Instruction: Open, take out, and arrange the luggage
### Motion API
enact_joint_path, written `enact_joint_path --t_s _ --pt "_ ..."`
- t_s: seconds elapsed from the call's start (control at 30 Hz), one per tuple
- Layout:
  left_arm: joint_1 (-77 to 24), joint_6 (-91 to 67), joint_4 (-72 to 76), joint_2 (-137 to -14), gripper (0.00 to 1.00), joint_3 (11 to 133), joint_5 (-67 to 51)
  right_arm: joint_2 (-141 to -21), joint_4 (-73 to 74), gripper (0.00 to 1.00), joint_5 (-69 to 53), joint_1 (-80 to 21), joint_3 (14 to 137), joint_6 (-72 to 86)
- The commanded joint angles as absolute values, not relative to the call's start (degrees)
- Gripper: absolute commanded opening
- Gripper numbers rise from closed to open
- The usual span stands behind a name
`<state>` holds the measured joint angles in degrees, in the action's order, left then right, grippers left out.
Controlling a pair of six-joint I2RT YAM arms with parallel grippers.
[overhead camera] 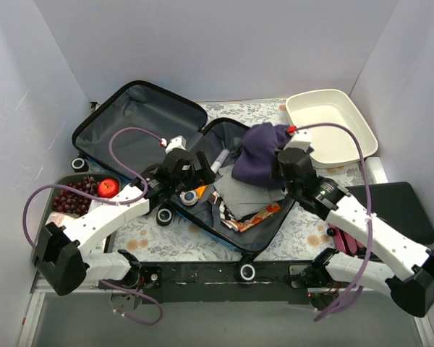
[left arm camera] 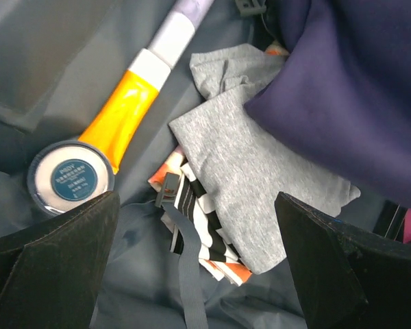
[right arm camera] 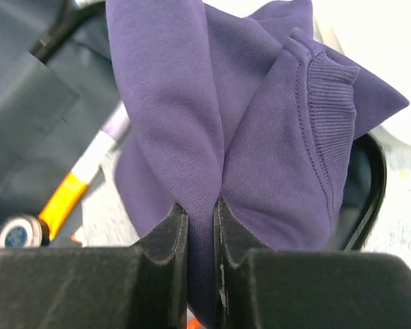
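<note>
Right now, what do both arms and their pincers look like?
Both arms are alike: the left arm and right arm have white links, black joint housings and black bases. A thin purple cable loops loosely along each. The left pincer and right pincer have matte black, wedge-shaped fingers.

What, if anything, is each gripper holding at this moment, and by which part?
The right gripper pinches the dark purple soft fabric garment by a bunched fold of its cloth. The left gripper stands open, holding nothing.
</note>
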<state>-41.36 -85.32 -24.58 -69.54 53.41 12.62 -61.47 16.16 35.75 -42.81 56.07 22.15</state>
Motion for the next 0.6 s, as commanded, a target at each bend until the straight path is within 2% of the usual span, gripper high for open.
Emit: enact_joint_path --t_s 0.0,0.13,0.17,0.2,0.27,0.3,0.37,0.4,0.57 --pt "-41.22 -86.40 -21.64 -72.32 0.98 55.37 6.69 -52.93 26.25 0.01 37.69 -43.51 50.73 38.48" --pt "-41.31 -83.85 -15.31 -76.89 0.98 57.21 0.19 -50.36 32.77 0.02 42.00 -43.33 45.97 45.34" --pt "-41.40 -83.59 -14.25 -78.04 0.98 57.74 -3.13 -50.19 34.44 0.07 43.23 -43.24 46.05 47.61" --pt "-41.57 -82.71 -13.11 -79.35 0.98 58.44 -4.12 -49.75 36.02 0.19 45.24 -43.16 46.32 48.59" --pt "-42.27 -82.00 -13.18 -83.57 0.98 61.16 -4.66 -49.22 41.82 0.36 47.71 -42.89 47.10 52.27" --pt "-42.45 -81.65 -13.10 -84.98 0.98 61.95 -4.31 -48.35 43.14 0.58 48.77 -42.46 47.28 52.82" --pt "-42.71 -81.21 -12.92 -88.40 0.98 64.06 -3.87 -47.38 41.06 0.75 47.82 -41.58 47.11 49.60" --pt "-42.71 -81.12 -12.57 -89.37 0.98 64.86 -3.61 -46.85 39.13 0.90 44.85 -40.09 47.02 47.22" --pt "-42.80 -78.76 -11.61 -96.49 0.98 69.69 -3.08 -49.65 30.97 0.94 32.62 -30.95 47.29 37.99"
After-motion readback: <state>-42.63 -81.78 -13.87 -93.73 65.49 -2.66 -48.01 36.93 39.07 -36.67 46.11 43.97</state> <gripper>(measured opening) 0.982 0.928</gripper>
